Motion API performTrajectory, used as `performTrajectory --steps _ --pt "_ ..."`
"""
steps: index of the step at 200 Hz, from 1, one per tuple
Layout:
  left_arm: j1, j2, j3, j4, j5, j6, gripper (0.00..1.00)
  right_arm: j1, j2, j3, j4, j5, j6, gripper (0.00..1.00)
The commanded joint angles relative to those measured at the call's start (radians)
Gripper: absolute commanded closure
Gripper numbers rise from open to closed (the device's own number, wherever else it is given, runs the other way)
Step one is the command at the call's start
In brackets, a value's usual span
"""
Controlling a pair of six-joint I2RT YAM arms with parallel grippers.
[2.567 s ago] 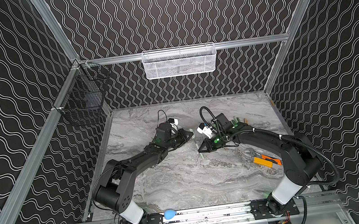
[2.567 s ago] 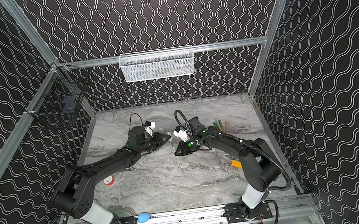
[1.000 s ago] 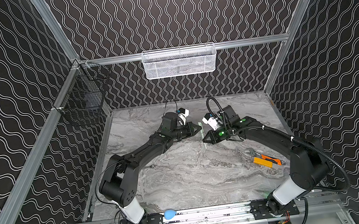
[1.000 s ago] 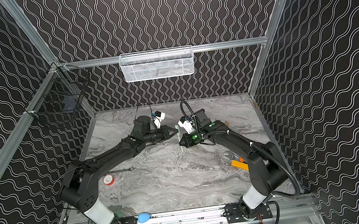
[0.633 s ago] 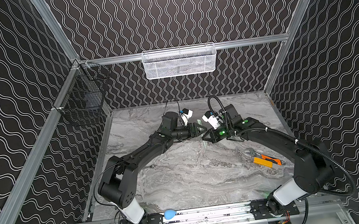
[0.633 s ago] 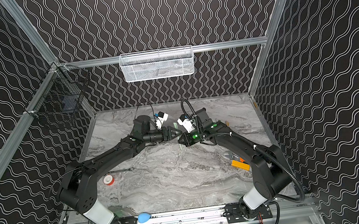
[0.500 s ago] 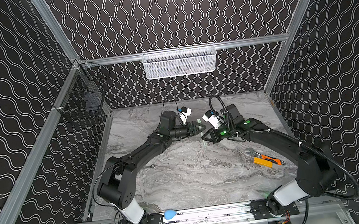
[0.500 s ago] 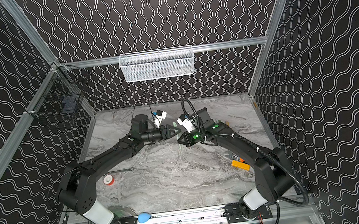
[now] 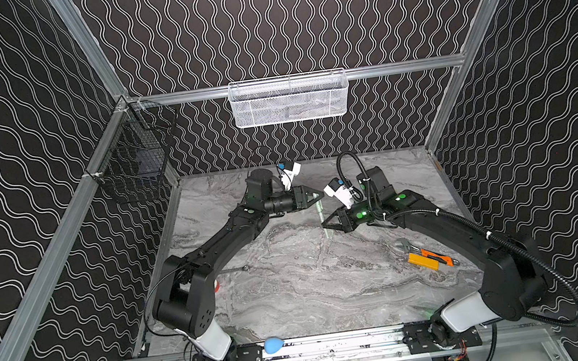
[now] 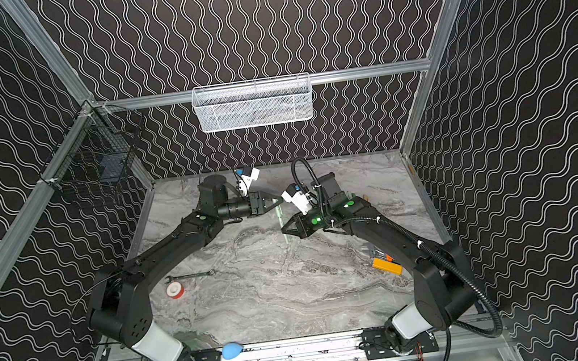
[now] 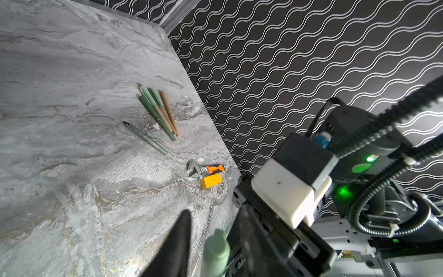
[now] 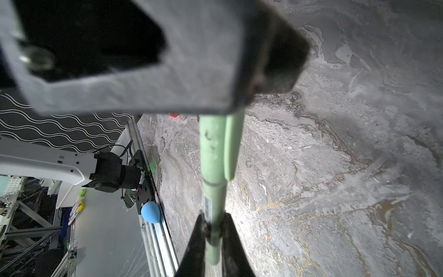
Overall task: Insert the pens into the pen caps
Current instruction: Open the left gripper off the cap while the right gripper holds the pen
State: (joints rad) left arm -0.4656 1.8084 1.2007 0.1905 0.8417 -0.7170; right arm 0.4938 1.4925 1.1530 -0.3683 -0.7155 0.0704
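A pale green pen (image 12: 214, 196) stands upright above the middle of the table, with my right gripper (image 12: 213, 217) shut on its lower body. A pale green pen cap (image 12: 213, 144) sits on the pen's upper end, its clip pointing down. My left gripper (image 11: 215, 213) straddles that cap (image 11: 215, 249): one finger lies against it and a gap shows at the other, so the jaws are open. In both top views the left gripper (image 9: 320, 195) (image 10: 278, 202) is at the pen's (image 9: 320, 211) top and the right gripper (image 9: 323, 224) lower down. Several more pens (image 11: 158, 110) lie by the right wall, one uncapped (image 11: 145, 138).
An adjustable wrench (image 9: 404, 246) and an orange utility knife (image 9: 430, 259) lie at the right. A silver wrench (image 10: 190, 276) and a red and white tape roll (image 10: 175, 290) lie at the left. A white mesh basket (image 9: 288, 100) and a black wire basket (image 9: 134, 167) hang on the walls.
The two grippers have drawn together over the table's middle, bringing the cap onto the pen. The left jaws spread wide and then narrowed again. The right gripper kept its hold.
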Motion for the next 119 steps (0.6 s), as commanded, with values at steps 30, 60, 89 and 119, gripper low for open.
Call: performTrajectory --steps 30,60,89,119 --pt "-0.002 -0.006 0.022 -0.119 0.062 0.121 1.00 0.000 0.005 0.036 0.008 -0.012 0.017 1.00" --pt "-0.014 -0.007 0.027 -0.142 0.106 0.140 1.00 -0.003 -0.001 0.041 0.045 0.009 0.038 1.00" --pt "-0.025 -0.017 0.006 -0.127 0.148 0.126 1.00 -0.005 0.001 0.059 0.057 0.039 0.035 1.00" --pt "-0.029 -0.037 -0.029 -0.151 0.165 0.142 1.00 -0.031 0.003 0.087 0.063 0.057 0.028 1.00"
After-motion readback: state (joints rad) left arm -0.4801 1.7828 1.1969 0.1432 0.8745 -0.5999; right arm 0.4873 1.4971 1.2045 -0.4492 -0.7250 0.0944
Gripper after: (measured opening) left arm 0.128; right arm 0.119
